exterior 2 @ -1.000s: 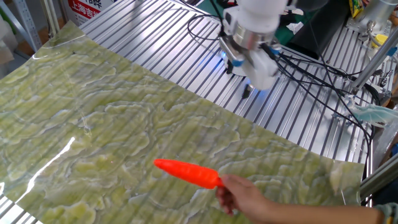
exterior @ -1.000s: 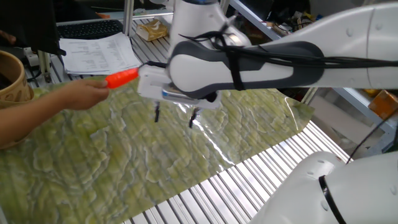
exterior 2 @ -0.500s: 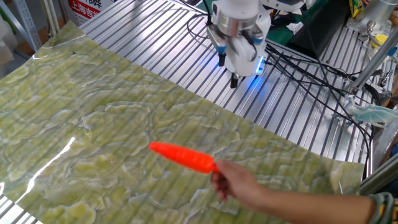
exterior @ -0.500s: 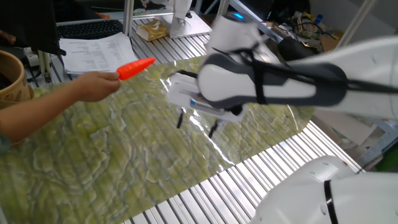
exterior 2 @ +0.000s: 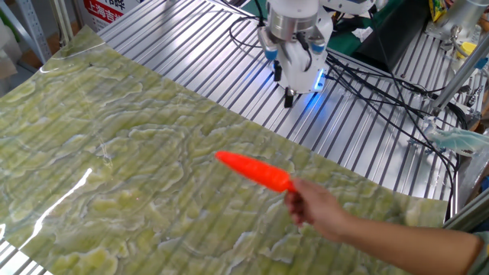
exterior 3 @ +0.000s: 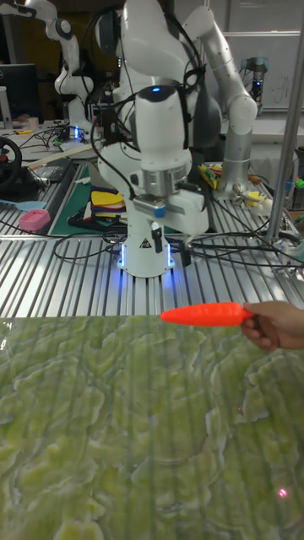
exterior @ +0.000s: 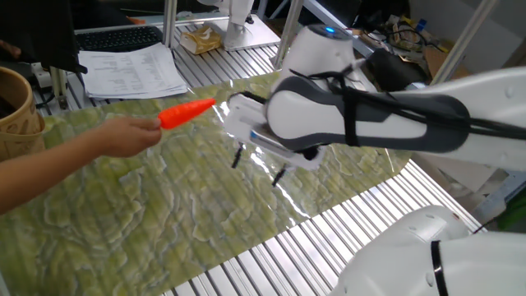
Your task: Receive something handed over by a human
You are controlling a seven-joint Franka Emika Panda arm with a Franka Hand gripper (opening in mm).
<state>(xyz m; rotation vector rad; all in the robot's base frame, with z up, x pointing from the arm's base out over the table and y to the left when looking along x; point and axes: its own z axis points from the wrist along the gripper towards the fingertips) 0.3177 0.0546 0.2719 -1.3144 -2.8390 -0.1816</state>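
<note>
carrot (exterior 3: 205,315) level, tip toward pincer (exterior: 256,165)

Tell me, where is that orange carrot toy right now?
The carrot toy is in the person's hand, held in the air above the green mat with its tip toward the robot's open gripper, not touching it.

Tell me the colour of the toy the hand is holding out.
Bright orange-red all over; the carrot shows best in the tall fixed view, held by the hand.
</note>
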